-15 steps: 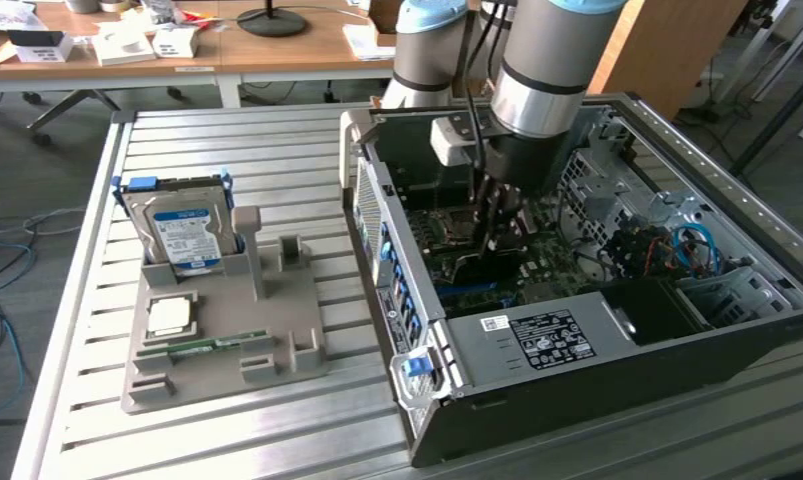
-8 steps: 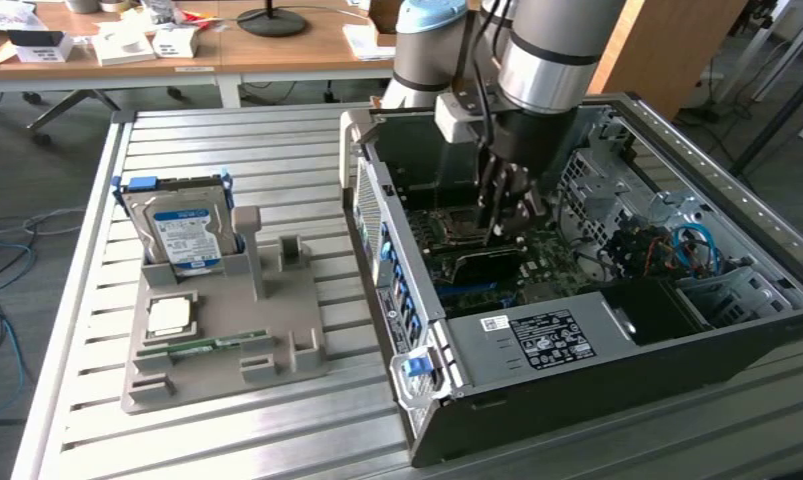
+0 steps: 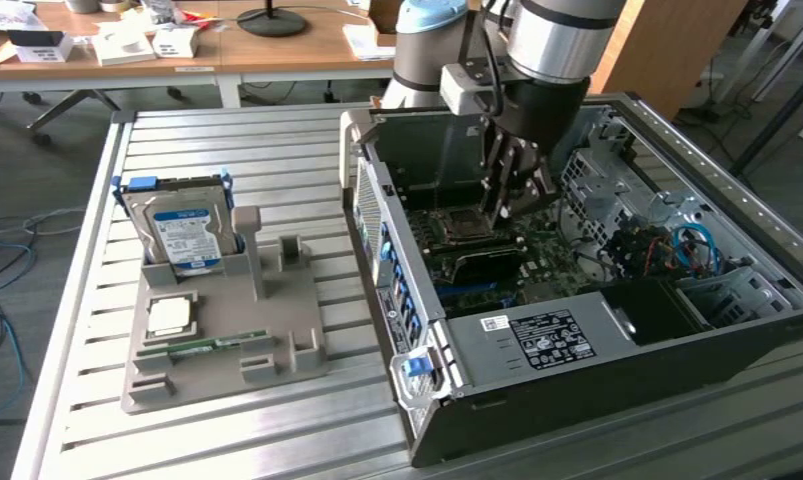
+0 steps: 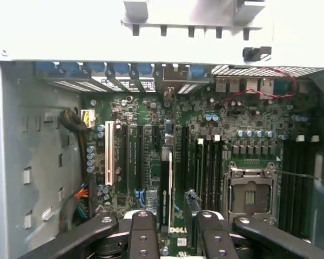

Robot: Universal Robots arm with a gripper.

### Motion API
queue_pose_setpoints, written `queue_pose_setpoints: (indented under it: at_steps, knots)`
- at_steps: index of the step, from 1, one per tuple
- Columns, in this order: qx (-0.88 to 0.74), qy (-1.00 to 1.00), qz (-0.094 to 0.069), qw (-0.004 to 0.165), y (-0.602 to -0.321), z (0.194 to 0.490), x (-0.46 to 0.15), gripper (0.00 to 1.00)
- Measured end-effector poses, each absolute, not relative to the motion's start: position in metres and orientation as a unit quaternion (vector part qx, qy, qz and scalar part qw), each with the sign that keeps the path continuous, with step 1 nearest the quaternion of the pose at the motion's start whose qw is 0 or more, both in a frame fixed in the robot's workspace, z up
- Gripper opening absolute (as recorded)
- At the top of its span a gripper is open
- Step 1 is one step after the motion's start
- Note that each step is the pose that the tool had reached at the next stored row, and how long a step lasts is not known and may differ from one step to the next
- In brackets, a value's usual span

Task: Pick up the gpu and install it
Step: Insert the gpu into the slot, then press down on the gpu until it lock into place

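Inside the open computer case (image 3: 601, 390), gripper (image 4: 175, 229) part open above the gpu (image 4: 166, 189), which stands upright at the motherboard (image 4: 205, 140) slots

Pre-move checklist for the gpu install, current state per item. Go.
1. gpu off the grey fixture: ok. Its upright holders carry no card; the hard drive and RAM stick are there.
2. gpu inside the case: ok. It stands edge-on over the motherboard, directly under the gripper.
3. gpu fully seated in its slot: cannot tell. The lower edge is hidden.
4. Card parallel to the slots: ok in the wrist view.
5. Red wire clear of the card: ok. It lies by the rear ports.
6. CPU socket clear of the card: ok. It sits off to one side.
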State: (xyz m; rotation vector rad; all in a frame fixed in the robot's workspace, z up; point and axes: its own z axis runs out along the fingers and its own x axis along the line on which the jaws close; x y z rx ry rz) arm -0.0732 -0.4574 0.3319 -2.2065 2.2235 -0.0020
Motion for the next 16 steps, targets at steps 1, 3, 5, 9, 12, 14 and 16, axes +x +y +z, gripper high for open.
queue_pose_setpoints:
  at_steps: [1,3,5,9,12,14,16]
  knots:
    - [-0.704,0.71,-0.001,0.005,-0.457,0.335,-0.073,0.34]
    - [-0.704,0.71,-0.001,0.005,-0.457,0.339,-0.073,0.34]
    - [-0.704,0.71,-0.001,0.005,-0.457,0.343,-0.073,0.34]
    - [-0.704,0.71,-0.001,0.005,-0.457,0.351,-0.073,0.34]
    - [-0.704,0.71,-0.001,0.005,-0.457,0.354,-0.073,0.34]
    - [-0.704,0.71,-0.001,0.005,-0.457,0.354,-0.073,0.34]
    - [-0.704,0.71,-0.001,0.005,-0.457,0.354,-0.073,0.34]
